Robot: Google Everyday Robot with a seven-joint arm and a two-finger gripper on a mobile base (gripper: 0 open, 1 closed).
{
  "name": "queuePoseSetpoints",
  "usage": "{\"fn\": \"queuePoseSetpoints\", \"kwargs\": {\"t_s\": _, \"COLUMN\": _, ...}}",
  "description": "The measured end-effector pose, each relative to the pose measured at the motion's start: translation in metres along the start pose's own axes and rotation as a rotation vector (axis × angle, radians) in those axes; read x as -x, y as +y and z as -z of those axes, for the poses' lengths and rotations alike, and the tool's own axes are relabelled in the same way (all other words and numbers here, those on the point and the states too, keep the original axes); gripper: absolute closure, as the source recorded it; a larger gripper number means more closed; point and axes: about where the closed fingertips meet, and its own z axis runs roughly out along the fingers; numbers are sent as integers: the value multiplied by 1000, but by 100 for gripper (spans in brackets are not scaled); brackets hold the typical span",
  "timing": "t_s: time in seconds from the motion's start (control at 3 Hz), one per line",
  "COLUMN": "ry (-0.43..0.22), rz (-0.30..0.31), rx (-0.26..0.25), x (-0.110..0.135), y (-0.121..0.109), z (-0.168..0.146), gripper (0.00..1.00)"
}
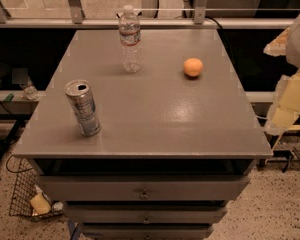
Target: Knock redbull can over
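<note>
The redbull can [82, 107] is a slim silver-and-blue can with an open pull-tab top. It stands upright on the front left of the grey table top [155, 109]. My gripper [288, 101] shows as pale cream and yellow parts at the right edge of the view, beyond the table's right side and far from the can. Nothing is near the can.
A clear plastic water bottle [130, 39] stands upright at the back of the table. An orange [193, 67] lies at the back right. Drawers [145, 191] are under the top. A wire basket [27, 196] sits on the floor at the lower left. A rail [140, 23] runs behind.
</note>
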Motion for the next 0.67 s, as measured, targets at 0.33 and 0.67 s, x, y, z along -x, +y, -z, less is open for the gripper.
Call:
{"fn": "queuePoseSetpoints", "kwargs": {"t_s": 0.33, "ry": 0, "rz": 0, "rx": 0, "x": 0, "y": 0, "z": 0, "gripper": 0}}
{"fn": "queuePoseSetpoints", "kwargs": {"t_s": 0.67, "ry": -52, "rz": 25, "rx": 23, "x": 16, "y": 1, "z": -8, "gripper": 0}}
